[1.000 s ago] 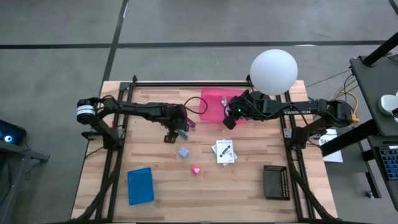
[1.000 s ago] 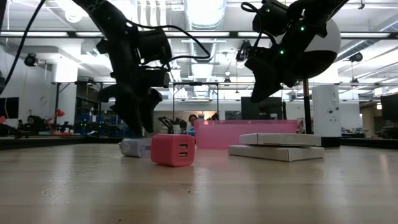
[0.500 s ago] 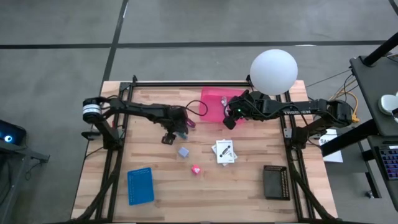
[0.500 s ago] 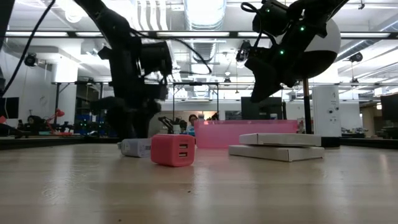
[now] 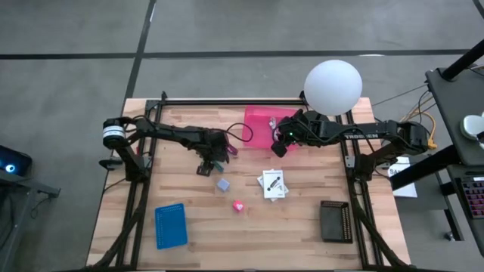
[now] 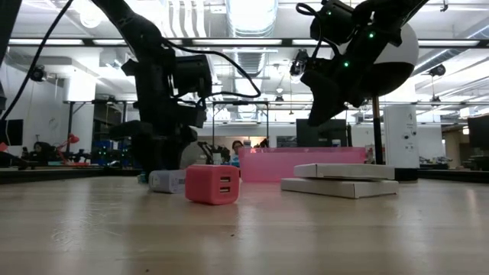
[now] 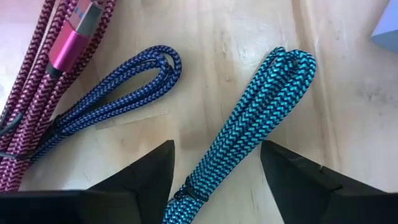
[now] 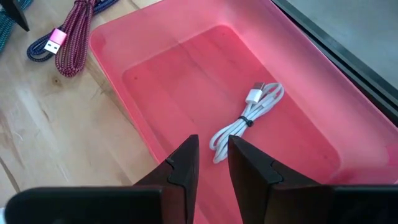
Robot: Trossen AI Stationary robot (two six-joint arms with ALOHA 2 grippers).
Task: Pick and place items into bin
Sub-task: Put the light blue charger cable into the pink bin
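Note:
My left gripper (image 7: 217, 167) is open and low over the table, left of the pink bin (image 5: 261, 128). Its fingers stand on either side of a teal braided cord bundle (image 7: 258, 118) that lies flat on the wood. A dark blue braided cord (image 7: 118, 90) and a purple-red cord with a pink plug (image 7: 59, 53) lie beside it. My right gripper (image 8: 212, 155) is slightly open and hovers over the bin, where a coiled white cable (image 8: 245, 121) lies. The lavender cube (image 5: 222, 183), the tiny pink piece (image 5: 238, 205) and the white card with black print (image 5: 273, 183) rest on the table.
A blue flat piece (image 5: 170, 225) lies near the table's front left and a black box (image 5: 334, 221) near its front right. A white globe lamp (image 5: 333, 87) stands above the right arm. Bare wood shows between the loose items and the near edge.
My left gripper has come down toward the cords and turned more upright, staying open. My right arm has kept still over the bin.

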